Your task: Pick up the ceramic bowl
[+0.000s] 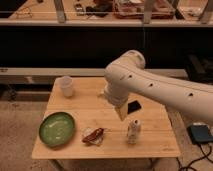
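Camera view: hovering the tan-tipped gripper over mid light wooden table, pointing down, just beside a flat black rectangular object; aperture impossible to tell. Lying at the front-left corner, well apart: wide green glazed ceramic bowl.

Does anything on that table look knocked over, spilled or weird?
Nothing stands out. The green bowl and white cup sit upright, with nothing spilled. The tool hangs above the middle of the table, right of the bowl.
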Tool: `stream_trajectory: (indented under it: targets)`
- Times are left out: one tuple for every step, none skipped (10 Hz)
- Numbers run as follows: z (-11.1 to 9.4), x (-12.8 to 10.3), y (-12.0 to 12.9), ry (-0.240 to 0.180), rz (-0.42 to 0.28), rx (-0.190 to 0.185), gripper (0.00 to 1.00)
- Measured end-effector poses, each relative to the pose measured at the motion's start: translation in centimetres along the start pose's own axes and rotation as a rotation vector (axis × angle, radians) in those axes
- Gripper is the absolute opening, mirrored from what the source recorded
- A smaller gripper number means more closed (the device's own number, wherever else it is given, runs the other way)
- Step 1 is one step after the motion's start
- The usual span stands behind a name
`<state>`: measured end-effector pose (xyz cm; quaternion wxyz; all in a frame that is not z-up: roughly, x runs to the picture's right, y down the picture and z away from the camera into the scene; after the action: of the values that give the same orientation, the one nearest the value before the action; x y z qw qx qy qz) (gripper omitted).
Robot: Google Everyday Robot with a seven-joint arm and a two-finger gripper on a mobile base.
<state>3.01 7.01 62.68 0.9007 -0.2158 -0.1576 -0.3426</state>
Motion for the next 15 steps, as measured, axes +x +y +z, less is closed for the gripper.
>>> stream_trajectory:
  targets:
    - [0.0,0.1,0.0,0.001,0.001,0.0,0.8]
    - [0.1,0.0,-0.3,-0.002,-0.013,0.003,0.8]
    - [0.4,-0.2,-1.0,-0.004,-0.048,0.01,0.8]
    - [0.8,-0.7,-2.5,-0.008,-0.113,0.025,0.8]
    - [1.5,-1.7,-4.8,-0.028,-0.219,0.06,0.8]
    - [2.1,-3.1,-6.9,-0.057,-0.324,0.101,0.8]
    - [2.6,-4.2,-8.3,-0.081,-0.404,0.125,0.8]
    - [3.6,-5.3,-9.5,-0.114,-0.495,0.141,0.8]
    - [5.5,-6.5,-10.4,-0.155,-0.595,0.129,0.8]
    - [7.3,-7.2,-10.8,-0.178,-0.661,0.103,0.8]
    - [9.6,-8.1,-11.3,-0.207,-0.742,0.062,0.8]
    - [11.4,-8.6,-11.3,-0.227,-0.801,0.022,0.8]
    - [11.6,-8.7,-11.4,-0.229,-0.809,0.019,0.8]
    - [11.6,-8.6,-11.4,-0.228,-0.808,0.019,0.8]
    - [11.6,-8.5,-11.3,-0.228,-0.805,0.019,0.8]
